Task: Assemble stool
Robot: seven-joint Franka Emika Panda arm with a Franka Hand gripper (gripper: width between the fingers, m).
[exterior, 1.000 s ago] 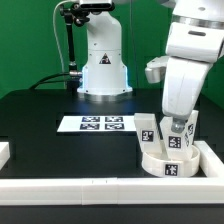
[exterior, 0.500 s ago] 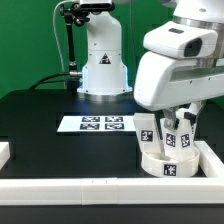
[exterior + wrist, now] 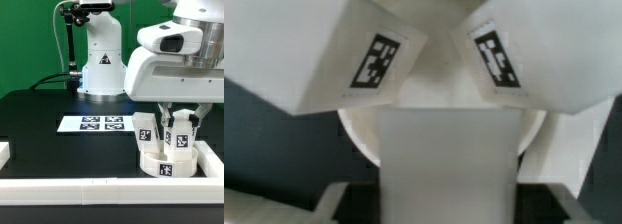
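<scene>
The round white seat (image 3: 165,164) lies at the exterior view's right, against the border rails. White legs with marker tags stand on it: one at its left (image 3: 147,128), another at its right (image 3: 183,138). My gripper (image 3: 172,118) hangs straight over the seat, among the legs. In the wrist view two tagged legs (image 3: 358,60) (image 3: 518,60) flank a plain white leg (image 3: 446,140) that runs between my gripper's (image 3: 446,208) fingers. Dark pads sit against both its sides, so it looks shut on that leg. The seat's rim (image 3: 354,128) shows behind.
The marker board (image 3: 100,124) lies flat in the middle of the black table. Long white border rails run along the front (image 3: 90,190) and the right side (image 3: 212,152). A second white robot base (image 3: 102,60) stands at the back.
My wrist has turned about its upright axis over the seat; the hand's wide face now points at the camera. The tagged leg at the seat's right has shifted slightly.
</scene>
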